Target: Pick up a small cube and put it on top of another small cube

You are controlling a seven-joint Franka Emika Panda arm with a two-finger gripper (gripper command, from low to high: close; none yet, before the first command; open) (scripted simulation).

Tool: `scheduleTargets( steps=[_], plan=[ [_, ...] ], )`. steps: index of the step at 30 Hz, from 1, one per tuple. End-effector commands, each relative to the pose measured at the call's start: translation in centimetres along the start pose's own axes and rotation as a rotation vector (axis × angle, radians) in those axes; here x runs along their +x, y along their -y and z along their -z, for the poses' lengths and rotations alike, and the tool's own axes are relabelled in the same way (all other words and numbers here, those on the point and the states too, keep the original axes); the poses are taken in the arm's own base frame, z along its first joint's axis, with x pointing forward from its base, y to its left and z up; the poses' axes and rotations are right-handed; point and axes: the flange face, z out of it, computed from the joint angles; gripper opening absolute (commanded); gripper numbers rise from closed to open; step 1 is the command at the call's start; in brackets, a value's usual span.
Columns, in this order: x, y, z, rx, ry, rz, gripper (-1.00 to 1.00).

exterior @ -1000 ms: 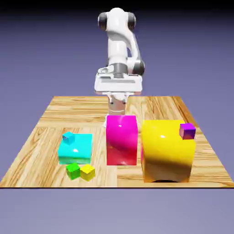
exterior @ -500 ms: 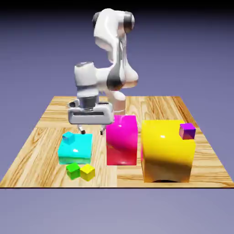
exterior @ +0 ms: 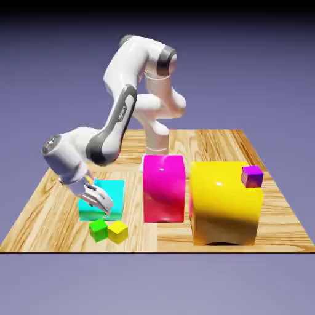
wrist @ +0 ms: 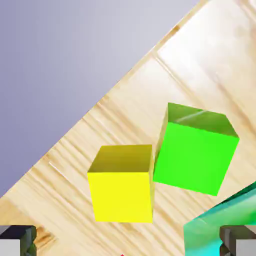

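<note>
Gripper (exterior: 98,200) is low over the front-left part of the table (exterior: 55,184), in front of the cyan block (exterior: 111,198), tilted, nothing held. In the hand view the finger tips (wrist: 17,241) sit at the two bottom corners, far apart, so I read the jaws as spread wide and empty.

Green cube (exterior: 98,229) rests on the wood at the near edge, just below the cyan block. Yellow cube (exterior: 118,231) is right beside it on the exterior view's right, touching or nearly so; can't tell which.

Key relation: in the hand view the green cube (wrist: 195,150) lies right and slightly below centre, and the yellow cube (wrist: 122,184) sits nearer the midline between the tips. My judgement: as aimed, the hand would come down closer to yellow than green. It needs a shift toward green, and the jaws should straddle its free faces, not the side against yellow.
</note>
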Motion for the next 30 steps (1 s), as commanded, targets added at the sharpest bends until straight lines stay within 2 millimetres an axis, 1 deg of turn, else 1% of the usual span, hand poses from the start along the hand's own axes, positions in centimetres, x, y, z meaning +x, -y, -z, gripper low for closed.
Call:
scheduleTargets(
  steps=[1, 5, 8, 9, 11, 14, 15, 16, 17, 20, 22, 23, 27, 30],
  plan=[
    [0.8, 0.2, -0.4, -0.020, 0.018, -0.021, 0.00],
    [3.7, 0.9, -1.8, -0.097, 0.086, -0.097, 0.00],
    [5.5, 1.4, -2.9, -0.156, 0.132, -0.144, 0.00],
    [6.1, 1.6, -3.3, -0.176, 0.146, -0.159, 0.00],
    [6.4, 1.7, -3.5, -0.187, 0.153, -0.166, 0.00],
    [6.3, 1.4, -10.0, -0.187, 0.153, -0.165, 0.00],
    [6.3, 1.3, -10.1, -0.187, 0.153, -0.166, 0.00],
    [6.3, 1.3, -10.1, -0.187, 0.153, -0.166, -1.00],
    [6.3, 1.3, -10.1, -0.187, 0.153, -0.166, -1.00],
    [6.4, 1.7, -3.7, -0.187, 0.153, -0.165, -1.00],
    [6.4, 1.7, -3.5, -0.187, 0.153, -0.166, -1.00],
    [4.9, 2.4, -1.0, -0.150, 0.142, -0.109, -1.00],
    [-2.8, 4.6, -2.5, -0.264, 0.098, 0.194, -1.00],
    [-9.0, 5.8, -3.3, -0.348, 0.053, 0.431, -1.00]
  ],
)
